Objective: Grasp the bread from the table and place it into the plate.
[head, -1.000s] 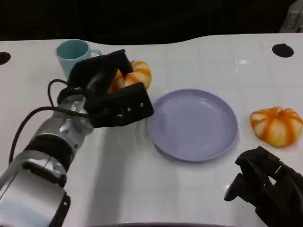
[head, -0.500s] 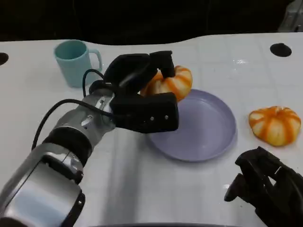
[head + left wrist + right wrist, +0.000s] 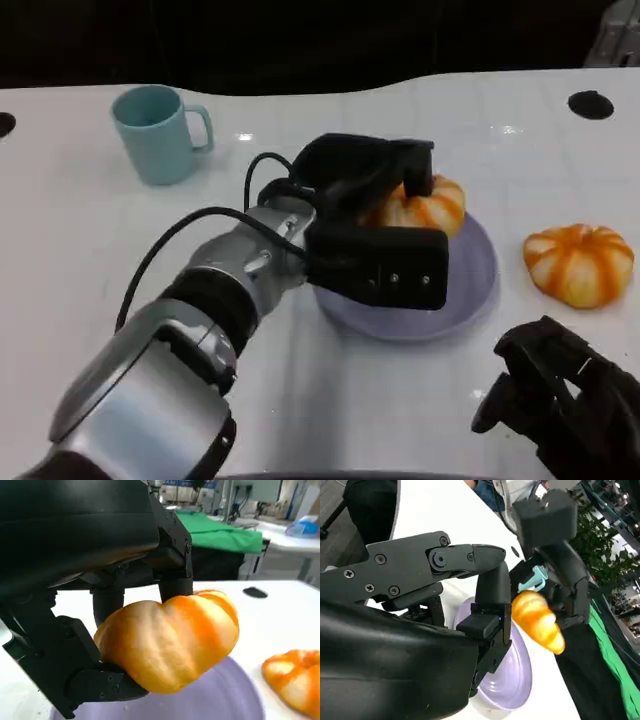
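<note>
White worktop [image 3: 80, 250], lilac plate [image 3: 470, 290], left hand [image 3: 375, 235] clamped round the bread [image 3: 425, 208] held over the plate's far side: best lower until it touches, then release; right hand [image 3: 560, 400] curled in, holding nothing.

The left hand [image 3: 375, 225] covered the near side of the bread [image 3: 420, 207] and the left part of the plate [image 3: 470, 285]. The right hand [image 3: 560, 405] was cut off by the head view's lower right corner. In the left wrist view, a second bread [image 3: 295, 680] ran off the edge.
</note>
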You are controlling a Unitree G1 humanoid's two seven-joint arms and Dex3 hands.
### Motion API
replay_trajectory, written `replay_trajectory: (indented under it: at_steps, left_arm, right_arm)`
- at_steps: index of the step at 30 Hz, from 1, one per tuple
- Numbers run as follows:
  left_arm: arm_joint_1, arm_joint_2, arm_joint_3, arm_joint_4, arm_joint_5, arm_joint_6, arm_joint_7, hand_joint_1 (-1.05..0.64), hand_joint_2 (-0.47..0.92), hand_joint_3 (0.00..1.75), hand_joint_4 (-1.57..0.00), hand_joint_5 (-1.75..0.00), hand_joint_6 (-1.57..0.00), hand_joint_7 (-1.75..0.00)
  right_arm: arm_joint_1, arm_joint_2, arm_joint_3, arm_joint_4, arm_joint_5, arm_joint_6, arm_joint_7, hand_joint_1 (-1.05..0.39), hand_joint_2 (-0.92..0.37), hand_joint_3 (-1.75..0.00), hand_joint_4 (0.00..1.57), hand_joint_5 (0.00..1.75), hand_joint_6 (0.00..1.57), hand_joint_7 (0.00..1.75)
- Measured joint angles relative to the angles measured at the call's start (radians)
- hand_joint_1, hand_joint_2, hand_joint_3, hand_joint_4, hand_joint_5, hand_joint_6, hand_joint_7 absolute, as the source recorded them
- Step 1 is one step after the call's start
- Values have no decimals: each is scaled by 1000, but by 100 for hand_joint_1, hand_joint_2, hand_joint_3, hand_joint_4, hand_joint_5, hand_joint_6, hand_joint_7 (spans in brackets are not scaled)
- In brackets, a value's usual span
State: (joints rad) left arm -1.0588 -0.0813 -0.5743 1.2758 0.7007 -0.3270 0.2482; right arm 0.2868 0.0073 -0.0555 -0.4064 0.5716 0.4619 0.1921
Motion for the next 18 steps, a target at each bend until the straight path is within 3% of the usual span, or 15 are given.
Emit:
replay_trajectory:
  at_steps: [3, 6, 8, 12, 15, 16, 18]
  left_arm:
    - [0, -12, -12, 5, 2, 18, 0, -19, 72, 55, -87, -175, -80, -127]
    - [-1, -25, -15, 7, 2, 46, -1, -21, 78, 51, -83, -175, -78, -107]
    - [-2, -39, -14, 15, 0, 87, -9, -19, 84, 34, -78, -173, -88, -75]
    - [-2, -57, -15, 21, 0, 128, -24, -21, 88, 11, -70, -171, -87, -70]
    - [-3, -61, -9, 21, -12, 127, -85, -24, 89, 6, -68, -168, -79, -60]
    - [-3, -62, -7, 22, -15, 124, -108, -28, 91, 8, -58, -150, -72, -40]
    - [-4, -62, -2, 22, -30, 121, -156, -30, 92, 10, -53, -140, -69, -29]
  right_arm:
    - [0, 4, 5, 0, 0, 0, 0, -47, -92, -27, 58, 171, 54, 142]
    - [2, 5, 8, -2, -1, -3, 0, -48, -92, -28, 59, 170, 55, 142]
    - [6, 5, 14, -6, -5, -7, -1, -47, -92, -27, 59, 169, 55, 141]
    - [9, 5, 17, -15, -4, -8, -3, -47, -92, -27, 59, 168, 55, 140]
    - [11, 5, 17, -16, -3, -12, -3, -47, -92, -27, 60, 168, 56, 140]
    - [12, 5, 17, -16, -3, -13, -3, -47, -92, -28, 59, 168, 56, 140]
    - [12, 5, 17, -16, -3, -14, -3, -48, -92, -28, 59, 169, 55, 141]
